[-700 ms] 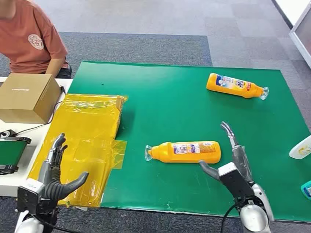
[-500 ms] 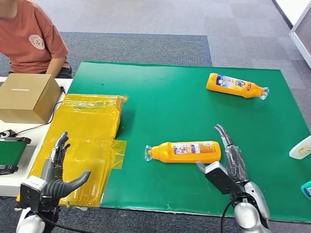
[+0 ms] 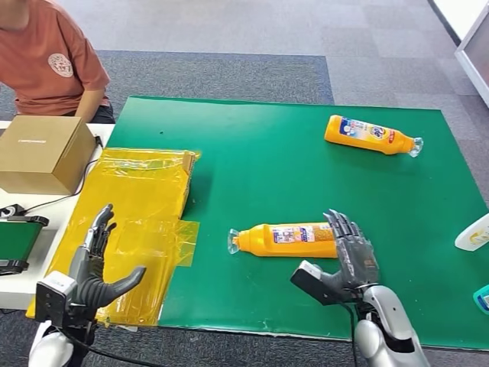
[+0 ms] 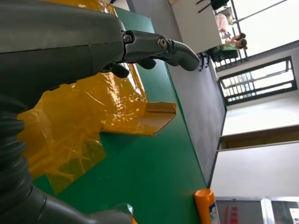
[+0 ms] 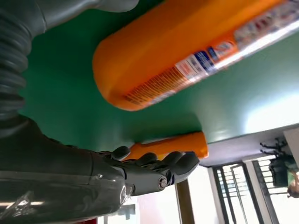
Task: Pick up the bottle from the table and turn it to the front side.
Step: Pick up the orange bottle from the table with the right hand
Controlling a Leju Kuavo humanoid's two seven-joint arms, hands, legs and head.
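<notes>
Two orange bottles lie on their sides on the green mat. The near bottle points its clear cap left; the far bottle lies at the back right. My right hand is at the near bottle's base end, fingers arched over it and thumb stretched out in front of it. In the right wrist view the near bottle lies between thumb and fingers with green mat showing around it, so nothing is gripped. My left hand hovers open over the yellow film.
A cardboard box stands on the white table at the left, with a person in a rust shirt behind it. A white bottle and a teal object sit at the mat's right edge. A dark device lies far left.
My right hand has swung left and turned, bringing its fingers over the near bottle's base end. My left hand has shifted slightly right. Both bottles lie where they were.
</notes>
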